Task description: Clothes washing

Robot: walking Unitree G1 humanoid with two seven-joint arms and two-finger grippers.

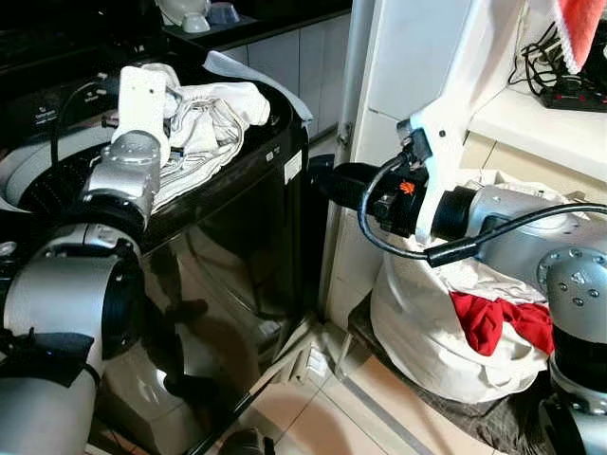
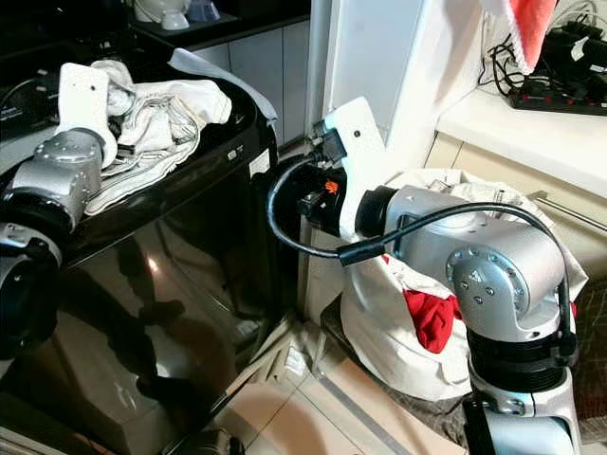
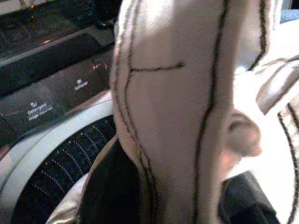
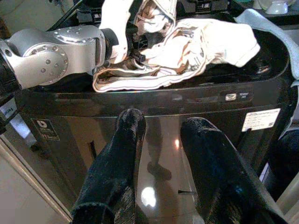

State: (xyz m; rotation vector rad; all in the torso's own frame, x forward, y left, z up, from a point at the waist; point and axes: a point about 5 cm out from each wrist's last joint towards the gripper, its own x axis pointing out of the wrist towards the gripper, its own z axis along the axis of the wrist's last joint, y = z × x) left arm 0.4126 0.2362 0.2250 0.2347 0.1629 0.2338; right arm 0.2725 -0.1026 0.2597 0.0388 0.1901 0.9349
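A white garment with dark stripes (image 1: 213, 118) lies bunched on the rim of the black top-loading washing machine (image 1: 237, 246). My left gripper (image 4: 136, 45) is on top of the machine, shut on this garment, and a fold of it hangs right in front of the left wrist camera (image 3: 173, 107). The ribbed drum opening (image 3: 60, 163) is just beside the cloth. My right gripper (image 4: 166, 125) is held out level toward the machine, short of it, below the rim. It is open with nothing between its black fingers (image 4: 117, 158).
A white laundry bag (image 1: 427, 322) with a red cloth (image 1: 493, 318) in it stands on the floor to the right, under my right arm. A white cabinet corner (image 1: 360, 114), a shelf with a power strip (image 1: 569, 90) and tiled floor (image 1: 332, 417) surround it.
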